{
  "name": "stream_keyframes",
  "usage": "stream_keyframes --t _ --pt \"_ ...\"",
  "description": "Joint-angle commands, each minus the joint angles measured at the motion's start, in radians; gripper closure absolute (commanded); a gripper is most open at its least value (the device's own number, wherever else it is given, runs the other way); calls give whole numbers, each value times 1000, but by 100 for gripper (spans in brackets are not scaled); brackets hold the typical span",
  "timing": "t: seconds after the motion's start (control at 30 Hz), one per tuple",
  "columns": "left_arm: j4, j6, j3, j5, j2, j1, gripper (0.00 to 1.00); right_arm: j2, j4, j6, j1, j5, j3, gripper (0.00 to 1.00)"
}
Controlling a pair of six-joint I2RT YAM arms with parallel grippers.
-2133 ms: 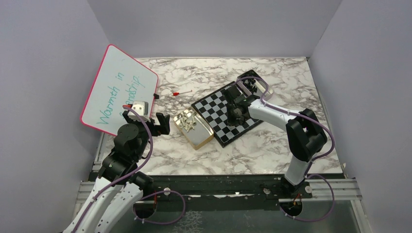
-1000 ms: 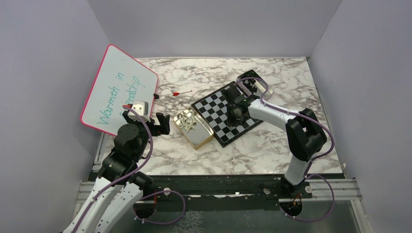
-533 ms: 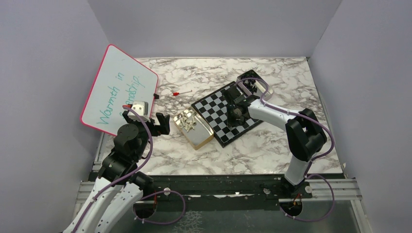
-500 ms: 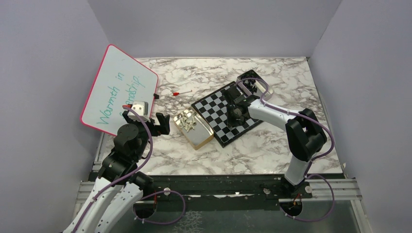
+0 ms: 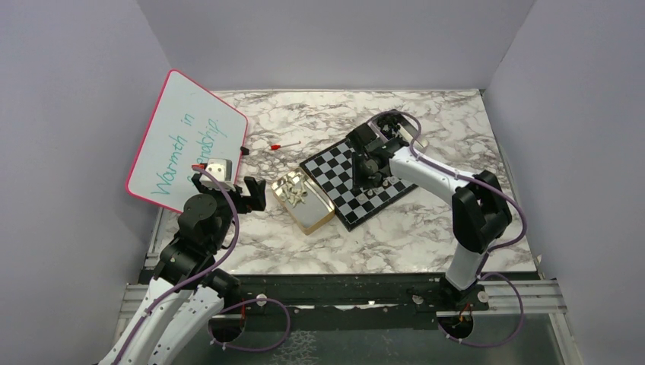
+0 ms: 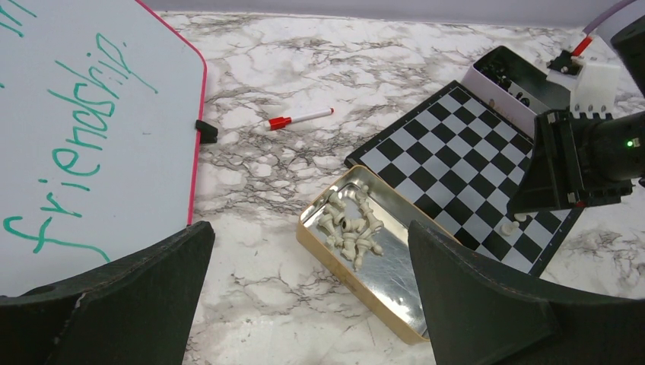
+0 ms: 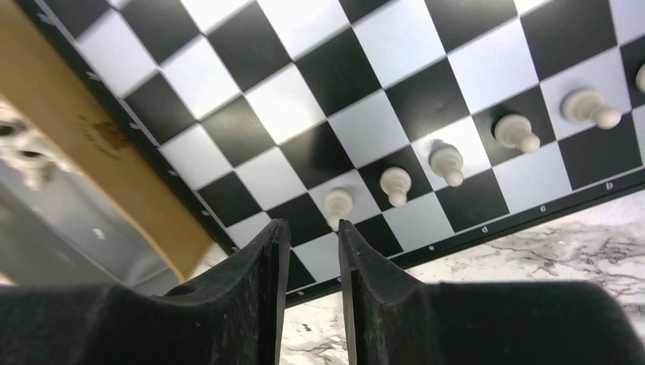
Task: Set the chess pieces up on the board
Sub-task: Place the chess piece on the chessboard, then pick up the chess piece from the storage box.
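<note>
The chequered board [image 5: 328, 171] lies right of centre on the marble table. My right gripper [image 5: 368, 178] hovers over its near-right part. In the right wrist view this gripper [image 7: 313, 226] is open by a narrow gap with nothing between the fingers. Just beyond its tips, several pale pawns [image 7: 395, 182] stand in a row along the board [image 7: 281, 106] edge. More pale chess pieces [image 6: 350, 228] lie in a heap in a gold tin [image 6: 395, 285]. My left gripper [image 6: 308, 232] is wide open and empty, held above the table left of that tin.
A second tin [image 5: 407, 133] with black pieces sits behind the board's far right corner. A pink-framed whiteboard [image 5: 182, 144] leans at the left. A red-capped marker [image 5: 281, 144] lies on the table behind the gold tin [image 5: 304, 201].
My right gripper has parted its fingers and drawn up and back from the board's near edge, and a pale pawn now stands there. The left arm has not moved.
</note>
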Motion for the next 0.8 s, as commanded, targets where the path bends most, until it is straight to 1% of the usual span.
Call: stream_keyframes --t 0.0,0.13,0.3,0.43,0.57,0.77 --pt "29 9 -8 -2 -15 -5 1 -24 -35 -17 12 -25 108 65" --pt "29 11 -8 -5 -24 -5 1 19 -24 -39 39 -42 193 64" --pt "29 12 -8 -5 -26 -6 1 67 81 -73 101 -75 243 64" --pt "27 13 -8 -14 -26 -5 1 129 121 -99 192 -28 305 64" --pt "25 13 -7 -18 -32 -5 1 178 200 -144 254 -23 310 65" --pt "24 13 -4 -22 -28 -5 1 264 246 -152 291 -41 315 67"
